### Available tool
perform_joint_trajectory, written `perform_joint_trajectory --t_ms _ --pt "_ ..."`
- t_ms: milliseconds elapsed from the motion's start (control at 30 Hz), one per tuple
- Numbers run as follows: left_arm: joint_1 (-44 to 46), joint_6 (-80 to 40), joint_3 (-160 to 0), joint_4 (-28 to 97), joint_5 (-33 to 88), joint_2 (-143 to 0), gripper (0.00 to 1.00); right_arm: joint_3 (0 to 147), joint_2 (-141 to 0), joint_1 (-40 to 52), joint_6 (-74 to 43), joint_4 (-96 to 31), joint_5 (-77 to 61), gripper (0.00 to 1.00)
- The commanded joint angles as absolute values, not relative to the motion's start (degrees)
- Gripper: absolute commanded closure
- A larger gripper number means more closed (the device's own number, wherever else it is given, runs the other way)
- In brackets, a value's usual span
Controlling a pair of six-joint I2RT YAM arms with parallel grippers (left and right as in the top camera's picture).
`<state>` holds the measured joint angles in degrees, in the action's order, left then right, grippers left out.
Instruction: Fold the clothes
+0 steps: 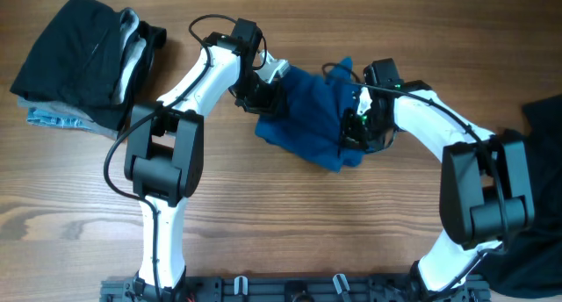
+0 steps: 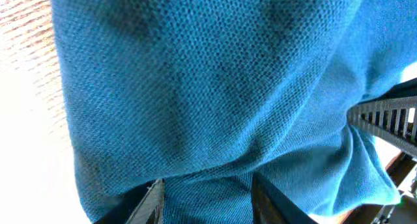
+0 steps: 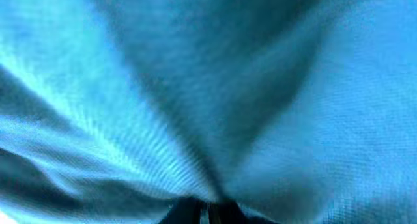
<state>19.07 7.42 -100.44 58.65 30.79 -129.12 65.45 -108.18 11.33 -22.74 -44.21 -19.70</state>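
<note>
The royal-blue shirt (image 1: 309, 113) lies bunched on the wooden table (image 1: 290, 214) between my two arms. My left gripper (image 1: 261, 96) is at the shirt's left edge. In the left wrist view its fingers (image 2: 205, 198) are opening over a fold of the blue knit fabric (image 2: 208, 87), which fills the frame. My right gripper (image 1: 356, 131) is at the shirt's right side. In the right wrist view its fingers (image 3: 210, 214) are pinched nearly together on blue fabric (image 3: 260, 87). The shirt's collar and sleeves are hidden in the bunch.
A stack of folded clothes sits at the far left: a black piece (image 1: 75, 47) on top, a white-grey piece (image 1: 133, 52) and a pale-blue patterned piece (image 1: 53, 118) beneath. A dark garment (image 1: 544, 118) lies at the right edge.
</note>
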Motion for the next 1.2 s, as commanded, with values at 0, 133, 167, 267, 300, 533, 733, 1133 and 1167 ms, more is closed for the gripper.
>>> perform_joint_trajectory --t_ms 0,133,167,267,300,533,733,1133,1167 --pt "17.69 8.58 -103.22 62.15 31.59 -128.49 0.5 66.48 -100.55 9.34 -13.26 -45.89 -8.93 0.96" --pt "17.61 5.15 -108.62 56.23 36.25 -122.91 0.45 66.76 -90.61 9.34 -17.12 -32.6 -10.66 0.95" --pt "17.91 2.68 -108.62 51.64 36.21 -122.48 0.45 66.74 -91.02 9.37 -17.15 -30.37 -11.6 0.94" --pt "18.96 2.52 -108.55 44.91 34.63 -124.62 0.58 66.74 -95.15 9.37 -17.17 -27.55 -12.97 0.94" --pt "19.44 2.55 -108.55 43.05 34.54 -125.93 0.61 66.74 -97.49 9.37 -17.15 -26.85 -12.97 0.94" --pt "19.49 2.52 -108.55 42.44 28.58 -133.8 0.47 66.74 -114.21 8.1 -20.08 -30.13 -6.68 0.96" --pt "14.09 -0.73 -110.19 43.35 22.26 -132.42 0.22 67.53 -107.63 0.64 -17.47 -36.71 -16.19 0.81" --pt "18.76 -0.75 -107.98 69.01 39.4 -118.67 0.13 66.83 -102.54 0.89 -10.81 -27.62 -20.05 0.92" --pt "20.53 -0.97 -104.88 68.6 39.4 -118.67 0.14 66.83 -105.58 0.89 -12.8 -27.46 -19.7 0.94"
